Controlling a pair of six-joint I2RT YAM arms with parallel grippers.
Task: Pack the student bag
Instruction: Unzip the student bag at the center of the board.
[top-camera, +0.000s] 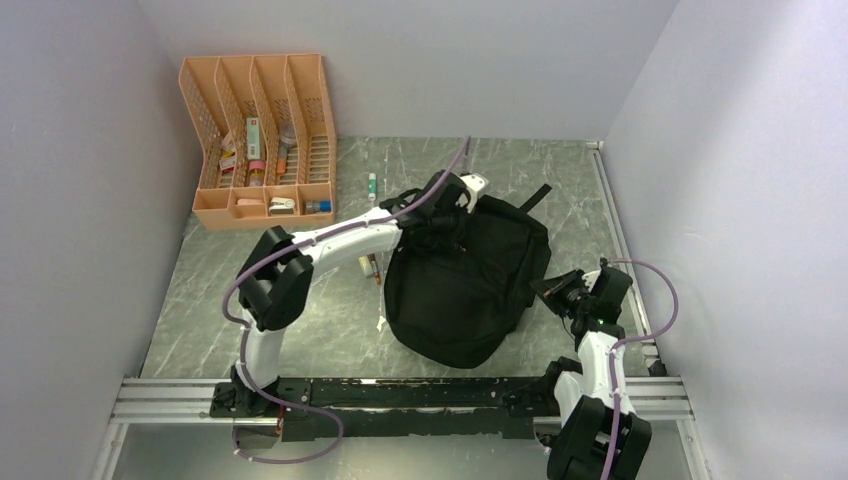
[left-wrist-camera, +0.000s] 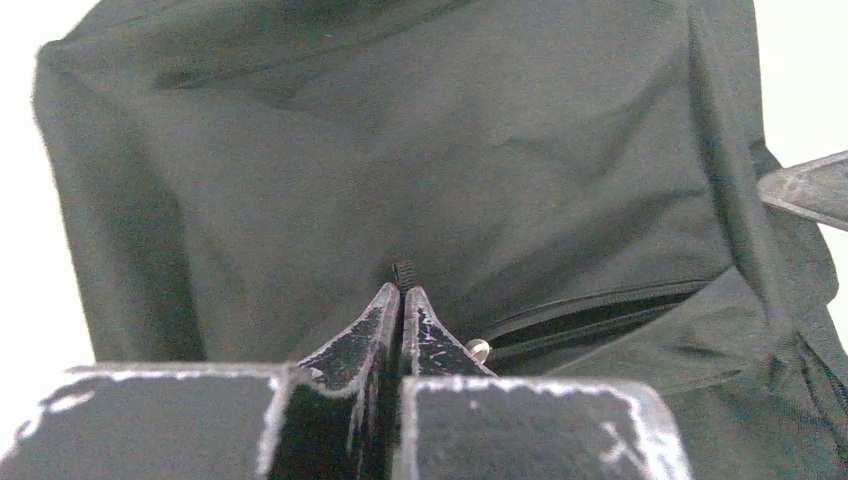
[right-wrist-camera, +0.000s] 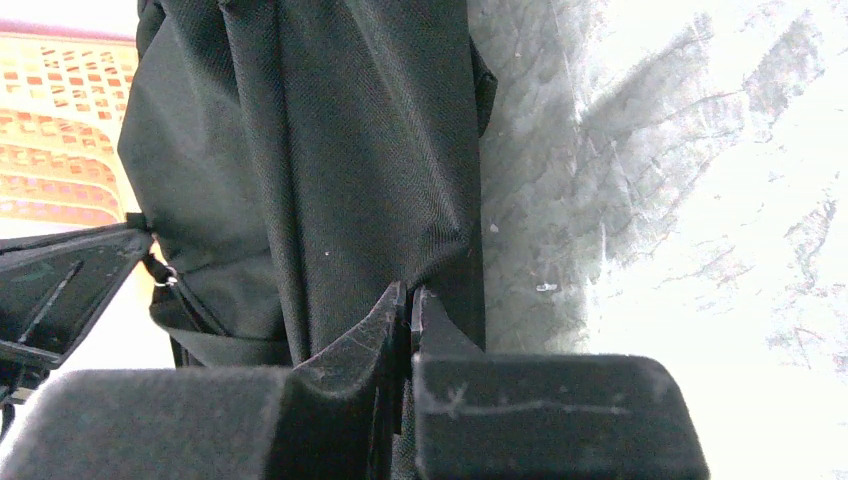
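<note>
Black student bag (top-camera: 465, 280) lies flat, lengthwise near-to-far.

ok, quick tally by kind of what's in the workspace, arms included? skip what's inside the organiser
Black backpack: 1
Orange mesh desk organiser: 1
Loose pen-like sticks on the table: 3, one behind the bag, two at its left edge
Robot arms: 2, left and right
Total: 7
</note>
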